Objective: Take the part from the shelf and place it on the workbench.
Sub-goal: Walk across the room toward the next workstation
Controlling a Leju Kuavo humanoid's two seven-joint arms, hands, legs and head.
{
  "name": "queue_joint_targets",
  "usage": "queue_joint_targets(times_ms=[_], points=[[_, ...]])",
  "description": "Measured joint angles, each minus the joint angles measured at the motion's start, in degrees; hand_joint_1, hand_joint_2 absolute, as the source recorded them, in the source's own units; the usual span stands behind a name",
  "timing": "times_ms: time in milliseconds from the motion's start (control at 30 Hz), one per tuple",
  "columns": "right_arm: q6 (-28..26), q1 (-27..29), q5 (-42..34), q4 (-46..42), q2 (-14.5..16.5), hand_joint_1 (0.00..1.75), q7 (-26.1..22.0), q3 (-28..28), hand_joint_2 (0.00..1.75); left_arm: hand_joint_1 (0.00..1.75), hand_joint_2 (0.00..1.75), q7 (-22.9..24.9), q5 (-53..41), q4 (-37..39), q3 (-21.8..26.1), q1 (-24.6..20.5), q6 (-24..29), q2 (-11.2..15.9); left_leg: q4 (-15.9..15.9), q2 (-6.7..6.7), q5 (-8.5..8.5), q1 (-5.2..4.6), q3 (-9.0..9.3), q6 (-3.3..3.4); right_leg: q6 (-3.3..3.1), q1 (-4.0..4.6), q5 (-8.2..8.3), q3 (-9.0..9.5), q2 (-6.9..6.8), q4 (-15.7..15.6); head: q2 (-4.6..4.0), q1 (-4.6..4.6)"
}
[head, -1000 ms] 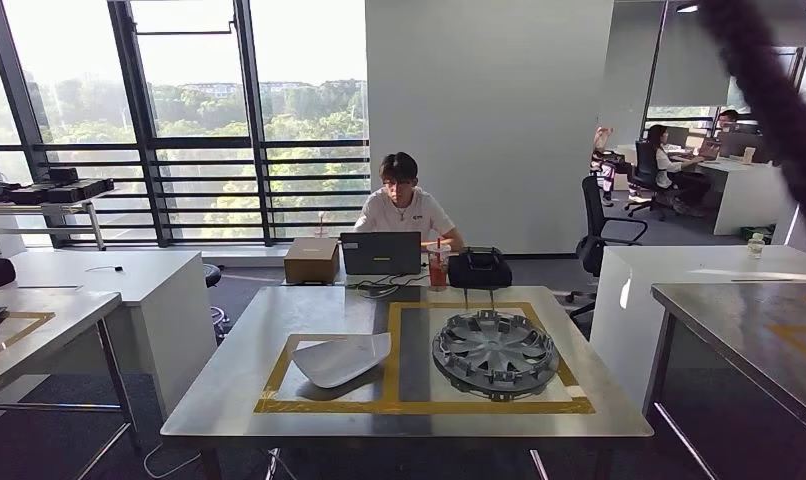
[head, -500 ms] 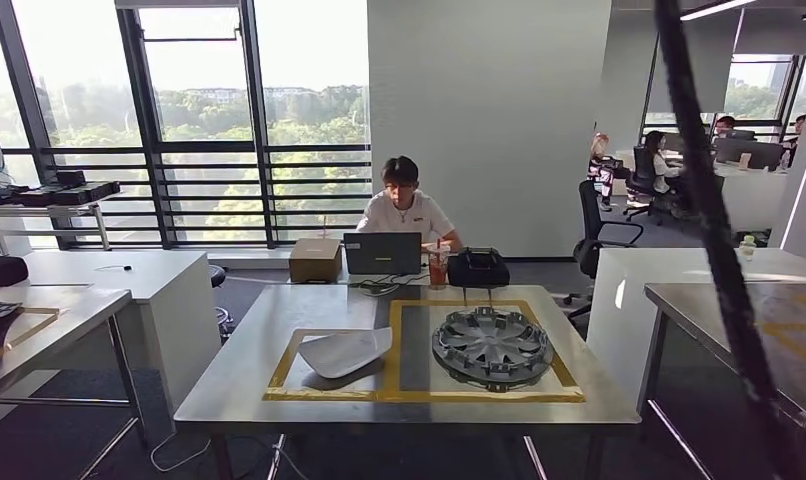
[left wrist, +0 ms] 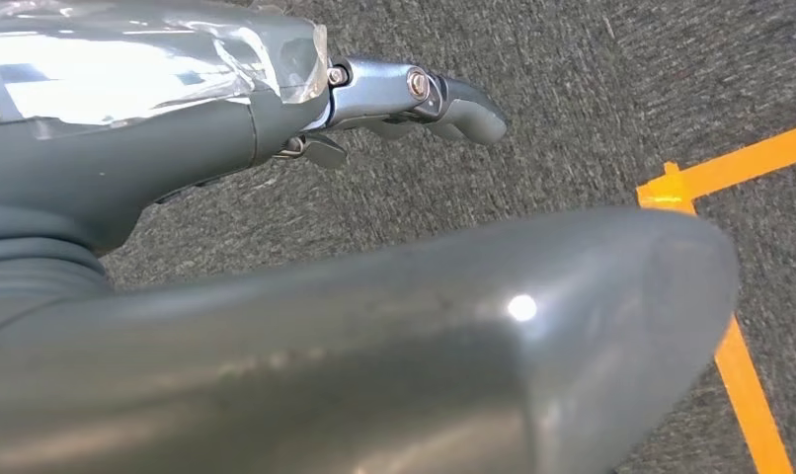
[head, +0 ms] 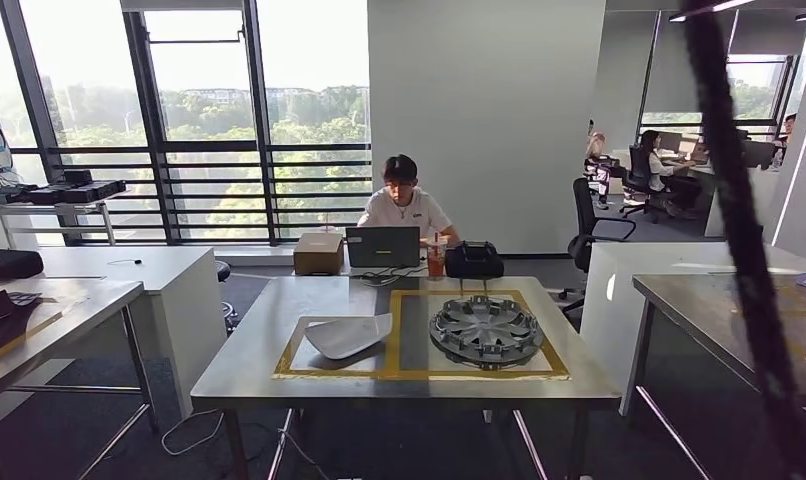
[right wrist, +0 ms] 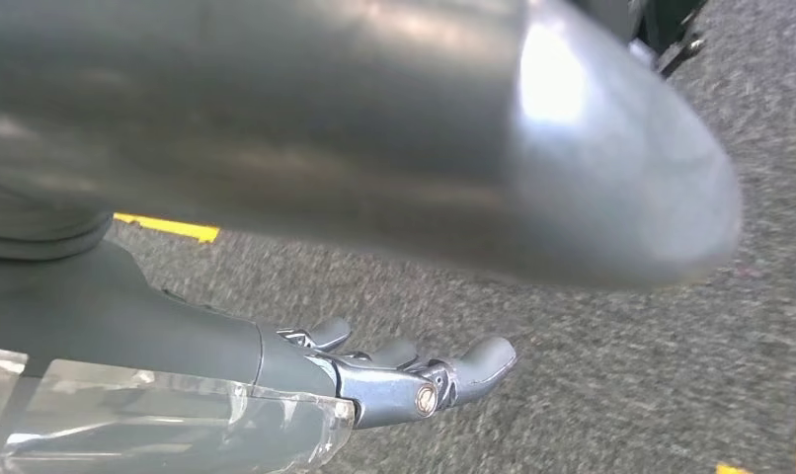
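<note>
two parts lie on the steel workbench (head: 279, 370) at the centre of the head view, each inside its own box of yellow tape (head: 391, 340); the white curved panel (head: 348, 335) rests in the box toward 9 o'clock, and the grey wheel cover (head: 485, 331) sits flat in the box toward 3 o'clock, the two near each other but apart; at the bench's far edge, toward 12 o'clock, stand a cardboard box (head: 319, 253), an open laptop (head: 382, 246), a drink cup (head: 436, 261) and a black bag (head: 473, 260), with a person in a white shirt (head: 404, 208) seated behind the laptop; a second steel table (head: 724, 310) stands at 3 o'clock, and a white desk (head: 109, 270) at 9 o'clock; a dark blurred strap (head: 744, 240) crosses the head view close to the camera; the left hand (left wrist: 404, 94) hangs over grey carpet (left wrist: 572, 99) marked with orange floor tape (left wrist: 740, 365), its fingers stretched out and apart, holding nothing; the right hand (right wrist: 394, 375) likewise hangs above the carpet, fingers extended with gaps between them and nothing in its grasp; more people sit at desks (head: 679, 175) in the far room toward 2 o'clock.
</note>
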Motion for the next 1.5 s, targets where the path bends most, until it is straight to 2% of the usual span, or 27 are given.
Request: queue_joint_targets(times_ms=[33,67,167,200,233,267,333,400,467,533,567,600,667,733,767,800,833,900,933,1033,1100,1200,1267,1333,1400,1467,1500], points=[[0.0,0.0,0.0,0.0,0.0,0.0,-0.1,-0.1,0.0,0.0,0.0,0.0,0.0,0.2,0.0,0.0,0.0,0.0,0.2,-0.08,-0.25,0.15,-0.29,-0.32,-0.56,-0.03,0.54,-0.52,-0.1,0.0,-0.03,-0.02],[0.0,0.0,0.0,0.0,0.1,0.0,-0.1,-0.2,0.0,0.0,0.0,0.0,0.0,0.3,0.0,0.1,0.1,0.1,1.0,-0.18,-1.72,0.3,-0.72,-0.64,-1.11,-0.12,1.23,-1.21,-0.19,0.0,-0.02,-0.05],[0.0,-0.1,0.0,0.0,0.1,0.0,-0.3,-0.3,0.0,0.0,0.0,0.0,-0.1,0.7,0.0,0.1,0.1,0.2,10.3,-0.39,-11.11,0.5,-2.9,-1.38,-1.93,-0.14,3.6,-3.93,-0.36,0.1,-0.02,-0.19],[0.0,0.0,0.0,0.0,0.1,0.0,-0.3,-0.3,0.0,0.0,0.0,-0.1,-0.1,0.9,0.0,0.0,0.2,0.2,14.0,-0.4,-13.15,0.5,-3.36,-1.5,-1.94,-0.06,4.35,-4.83,-0.37,0.1,-0.03,-0.25],[0.0,0.0,0.0,0.0,0.1,0.0,-0.4,-0.3,0.0,0.0,0.0,-0.2,-0.1,1.0,0.0,-0.1,0.2,0.2,16.7,-0.4,-13.67,0.5,-3.21,-1.51,-1.91,0.04,5.08,-5.7,-0.37,0.2,-0.01,-0.28],[0.0,-0.1,0.0,0.1,0.1,0.0,-0.4,-0.3,0.0,0.0,0.0,-0.2,-0.1,1.1,0.0,-0.1,0.3,0.2,17.4,-0.4,-12.82,0.49,-2.18,-1.43,-1.85,0.14,5.78,-6.54,-0.36,0.3,-0.01,-0.31],[0.0,-0.1,0.0,0.3,0.1,0.0,-0.6,-0.4,0.0,0.0,0.0,-0.4,-0.1,1.3,0.0,-0.3,0.5,0.3,12.4,-0.48,-9.92,0.4,3.28,-0.86,-1.69,0.36,7.1,-8.05,-0.31,0.5,-0.01,-0.38],[-0.3,-0.1,0.0,0.6,0.1,0.0,-0.8,-0.4,0.0,0.0,0.0,-0.6,-0.3,1.3,0.0,-0.8,0.7,0.5,3.2,-0.56,-10.19,0.15,10.04,-0.13,-1.32,0.67,8.19,-9.03,-0.33,0.6,0.0,-0.38],[-0.7,-0.3,0.0,0.9,0.1,0.0,-0.9,-0.4,0.0,0.0,0.0,-0.8,-0.5,1.7,-0.2,-1.2,0.9,0.7,-1.6,-0.53,-11.71,-0.27,12.53,0.5,-0.7,0.7,9.07,-9.31,-0.43,0.5,-0.01,-0.29],[-1.2,-0.4,0.0,1.2,-0.1,0.0,-1.0,-0.5,0.0,0.0,0.0,-1.1,-0.7,2.1,-0.4,-1.3,1.2,0.8,-2.2,-0.38,-10.99,-0.42,11.97,1.3,-0.03,0.48,9.78,-9.56,-0.47,0.4,-0.03,-0.29],[-1.3,-0.4,0.0,1.4,-0.2,0.0,-1.0,-0.5,0.0,0.0,0.0,-1.2,-0.8,2.3,-0.5,-1.4,1.3,0.9,-2.4,-0.27,-10.26,-0.34,11.56,1.76,0.09,0.4,9.21,-10.13,-0.41,1.3,-0.04,-0.29],[-1.4,-0.3,0.0,1.6,-0.3,0.0,-1.1,-0.5,0.0,0.0,0.0,-1.3,-0.8,2.4,-0.7,-1.5,1.5,0.9,-2.6,-0.17,-9.46,-0.22,11.03,2.08,0.03,0.35,7.79,-11.08,-0.35,3.2,-0.05,-0.24],[-1.7,-0.3,0.0,2.1,-0.4,0.0,-1.2,-0.5,0.0,0.0,0.0,-1.4,-0.8,2.8,-0.8,-1.6,1.7,0.8,-2.6,-0.02,-8.14,-0.15,9.58,2.35,-0.26,0.2,2.9,-14.01,-0.26,10.8,-0.06,-0.08],[-2.0,-0.3,0.0,2.5,-0.6,0.0,-1.3,-0.6,0.0,0.0,0.0,-1.5,-0.8,3.1,-0.9,-1.6,1.8,0.8,-2.5,0.09,-7.13,-0.14,8.24,2.16,0.14,-0.02,-0.5,-15.44,-0.25,17.3,-0.06,0.0],[-2.1,-0.3,0.0,2.7,-0.8,0.0,-1.4,-0.6,0.0,0.0,0.0,-1.5,-0.8,3.2,-1.0,-1.6,1.8,0.8,-2.4,0.13,-6.74,-0.09,7.7,1.99,0.59,-0.19,-0.86,-14.48,-0.25,17.5,-0.06,0.04],[-2.4,-0.3,0.0,2.9,-0.9,0.0,-1.4,-0.6,0.0,0.0,0.0,-1.5,-0.9,3.4,-1.0,-1.7,1.8,0.7,-2.1,0.14,-6.46,-0.01,7.3,1.79,1.15,-0.41,-0.31,-12.09,-0.26,14.9,-0.06,0.08],[-2.7,-0.4,0.0,3.1,-1.0,0.0,-1.4,-0.6,0.44,0.0,0.0,-1.5,-0.9,3.5,-1.2,-1.7,1.8,0.7,-1.7,0.14,-6.3,0.09,6.93,1.57,1.68,-0.65,0.69,-8.76,-0.27,10.3,-0.06,0.1],[-3.3,-0.6,-0.1,3.7,-1.3,0.0,-1.5,-0.6,1.31,0.0,0.0,-1.5,-0.9,3.7,-1.6,-1.9,1.9,0.8,-0.7,0.14,-6.24,0.04,6.19,0.98,1.8,-0.72,2.07,-4.03,-0.15,2.7,-0.06,0.15],[-3.5,-0.6,-0.2,3.9,-1.3,0.0,-1.6,-0.7,1.31,0.0,0.0,-1.5,-0.9,3.8,-1.7,-2.0,1.9,0.9,-0.2,0.14,-6.23,0.0,5.85,0.66,1.47,-0.63,2.28,-3.26,-0.08,1.0,-0.06,0.12],[-3.5,-0.7,-1.3,4.5,-1.5,0.0,-1.3,-1.6,0.0,0.0,0.0,-1.5,-0.8,4.1,-2.0,-2.1,2.0,1.0,0.2,0.12,-6.14,0.18,5.45,-0.29,0.06,-0.43,2.62,-3.83,0.02,0.9,-0.06,0.03],[-3.2,-0.8,-2.1,4.7,-1.4,0.0,-1.0,-2.6,0.0,0.0,0.0,-1.6,-0.8,4.3,-2.3,-2.2,2.0,1.1,2.6,0.02,-8.03,0.42,4.48,-0.84,-0.73,-0.61,3.08,-4.08,0.14,0.9,-0.06,-0.04],[-2.3,-1.0,-2.9,4.7,-1.3,0.0,-0.8,-4.0,0.0,0.0,0.0,-1.6,-0.8,4.6,-2.5,-2.2,2.3,1.3,13.4,-0.08,-14.23,0.52,0.03,-1.31,-1.41,-0.44,3.65,-4.82,0.63,0.9,-0.06,-0.15],[-1.9,-1.0,-3.1,4.7,-1.1,0.0,-0.6,-4.9,0.0,0.0,0.0,-1.6,-0.8,4.7,-2.7,-2.1,2.5,1.3,17.2,-0.17,-15.19,0.51,-1.23,-1.18,-1.51,-0.15,3.95,-5.22,1.28,1.0,-0.06,-0.18],[-1.5,-1.0,-3.1,4.7,-0.9,0.0,-0.5,-5.5,0.0,0.0,0.0,-1.6,-0.7,4.8,-2.8,-2.1,2.5,1.3,12.0,-0.9,-11.99,0.39,1.87,-0.53,-1.47,0.18,4.17,-5.17,2.2,1.0,-0.06,-0.18],[-1.3,-1.2,-3.1,4.6,-0.5,0.0,-0.5,-5.9,0.0,0.0,0.0,-1.6,-0.7,4.9,-3.0,-2.1,2.6,1.6,4.0,-3.38,-8.9,0.25,6.08,0.68,-1.24,0.32,4.44,-5.11,3.2,1.0,-0.06,-0.16],[-1.0,-1.5,-3.2,4.4,0.0,0.0,-0.5,-6.2,0.0,0.0,0.0,-1.7,-0.7,5.0,-3.2,-2.1,2.6,2.0,0.7,-4.8,-8.24,0.03,7.65,1.48,-0.66,0.12,4.88,-5.59,4.26,1.0,-0.06,-0.23],[-0.9,-1.5,-3.1,4.2,0.1,0.0,-0.5,-6.4,0.0,0.0,0.0,-1.8,-0.6,5.1,-3.3,-2.1,2.7,2.1,0.4,-4.41,-8.2,-0.08,7.61,1.58,-0.26,0.06,5.14,-5.89,4.81,1.0,-0.06,-0.3]])
